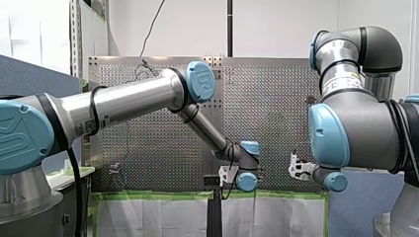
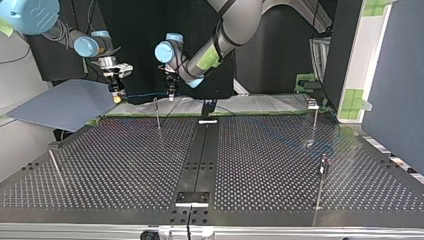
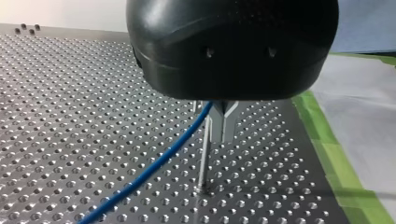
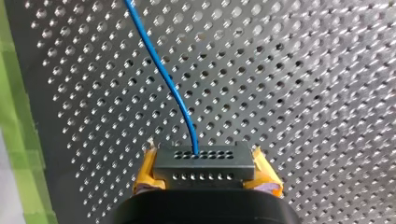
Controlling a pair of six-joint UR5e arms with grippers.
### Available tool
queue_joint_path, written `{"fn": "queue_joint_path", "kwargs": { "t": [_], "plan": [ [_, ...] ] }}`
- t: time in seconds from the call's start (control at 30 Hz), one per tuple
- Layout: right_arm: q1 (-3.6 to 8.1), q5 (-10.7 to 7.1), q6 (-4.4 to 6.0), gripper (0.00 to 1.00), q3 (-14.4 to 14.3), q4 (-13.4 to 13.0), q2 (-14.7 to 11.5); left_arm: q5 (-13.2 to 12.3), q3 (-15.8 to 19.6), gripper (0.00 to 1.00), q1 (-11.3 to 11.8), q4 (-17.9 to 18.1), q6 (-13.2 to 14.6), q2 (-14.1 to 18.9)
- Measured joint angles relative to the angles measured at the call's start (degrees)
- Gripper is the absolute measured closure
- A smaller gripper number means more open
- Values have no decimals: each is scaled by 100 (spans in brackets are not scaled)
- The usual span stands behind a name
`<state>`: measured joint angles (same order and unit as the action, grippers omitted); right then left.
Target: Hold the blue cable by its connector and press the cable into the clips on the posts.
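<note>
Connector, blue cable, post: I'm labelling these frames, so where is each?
connector (image 4: 204, 161), right wrist view, its holed face.
blue cable (image 4: 159, 65), right wrist view, midway along the visible strand.
post (image 3: 204, 154), left wrist view, middle of its shaft.

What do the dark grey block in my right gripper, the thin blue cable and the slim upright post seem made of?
Dark grey rectangular connector: probably moulded plastic, matte; dull surface with neat rows of small holes.
Thin blue cable: flexible plastic sheath, smooth, faint sheen; it curves freely.
Slim upright post: metal, likely steel; silvery glints like the perforated table.
</note>
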<state>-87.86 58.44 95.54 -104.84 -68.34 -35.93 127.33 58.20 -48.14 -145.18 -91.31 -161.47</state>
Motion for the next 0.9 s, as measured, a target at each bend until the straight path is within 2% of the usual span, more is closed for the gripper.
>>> {"fn": "queue_joint_path", "kwargs": {
  "t": [0.1,0.2,0.5,0.67,0.9],
  "plan": [
    [33,0,-93,100,71,108,33,-14,-67,100,12,-17,0,0],
    [58,1,-127,100,122,161,44,-21,-118,100,16,-35,0,-1],
    [92,-12,-157,100,237,213,46,-56,-185,100,30,-80,-1,-34],
    [86,-41,-161,100,261,198,49,-104,-370,100,43,-191,-10,-191],
    [69,-83,-158,100,277,184,50,-158,-629,100,144,-302,-25,-237]
  ]
}}
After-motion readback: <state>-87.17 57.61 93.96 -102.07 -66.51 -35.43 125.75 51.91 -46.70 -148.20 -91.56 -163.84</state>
